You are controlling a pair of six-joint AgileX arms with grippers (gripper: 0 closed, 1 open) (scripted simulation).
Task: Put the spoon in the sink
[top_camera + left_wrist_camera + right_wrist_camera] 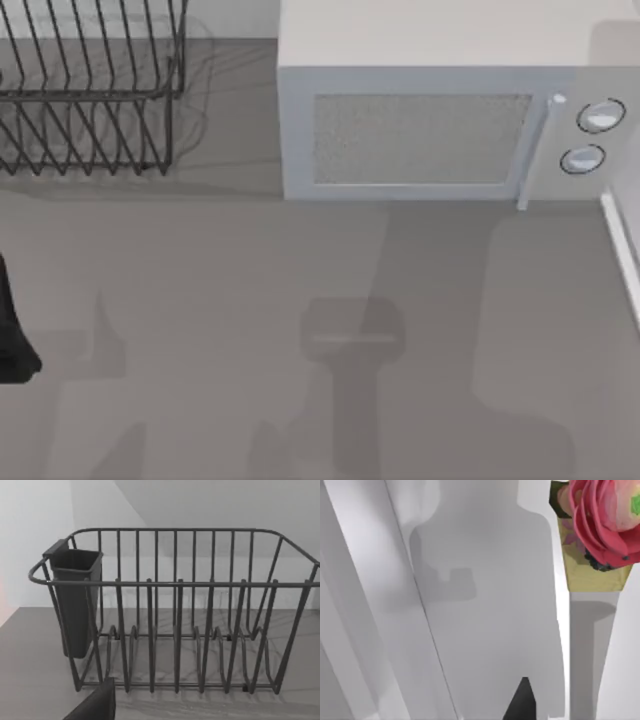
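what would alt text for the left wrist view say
An empty dark wire dish rack stands on a grey counter against a pale wall, with a dark cutlery holder hung on one end of it. A dark tip of the left end effector pokes into the frame's edge.

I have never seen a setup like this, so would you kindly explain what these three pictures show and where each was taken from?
This is a simulated two-armed AgileX robot at a grey table. The top view looks down from above: a wire dish rack stands at the back left and a white microwave at the back, right of the middle. The dark shape at the left edge is part of the left arm. The left wrist view comes from that arm's own camera and faces the rack, which carries a dark cutlery cup on one end. The right wrist view faces white panels, with a pink flower in one corner. Nothing is held in these views.
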